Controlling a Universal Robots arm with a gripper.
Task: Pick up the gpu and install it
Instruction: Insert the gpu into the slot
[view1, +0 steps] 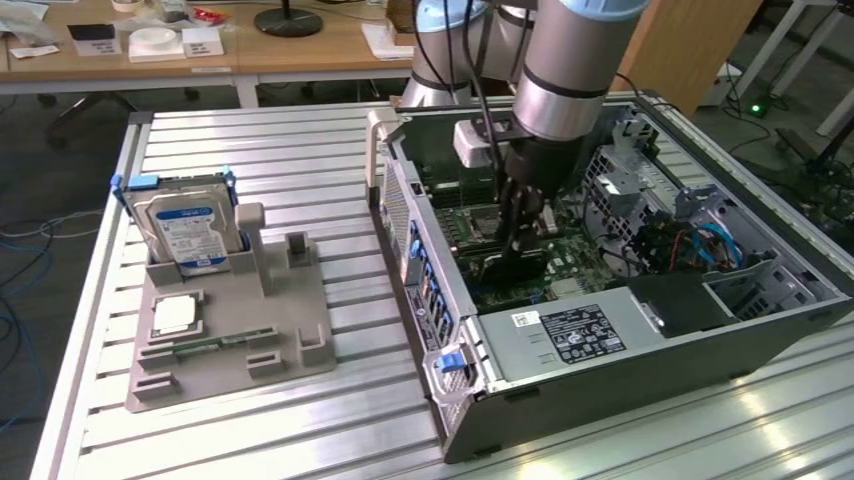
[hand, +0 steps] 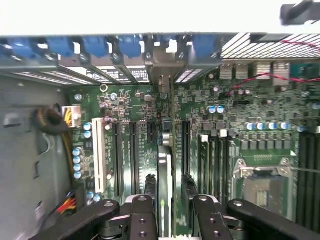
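Wrist view: gpu (hand: 165, 185) upright on edge, between open end effector (hand: 172, 215) fingers (hand: 142, 217), over green motherboard (hand: 240, 115) slots, metal bracket end toward blue clips at case wall. Exterior view: end effector (view1: 521, 235) lowered inside open computer case (view1: 694, 345) at right, gpu (view1: 514, 268) dark beneath it. Left on counter (view1: 267, 135), grey fixture (view1: 247, 345) holding blue-labelled hard drive (view1: 187, 228) and processor chip (view1: 175, 316).

Gpu (hand: 164, 172) stands edge-on over motherboard (hand: 130, 107), inside case (view1: 641, 340).
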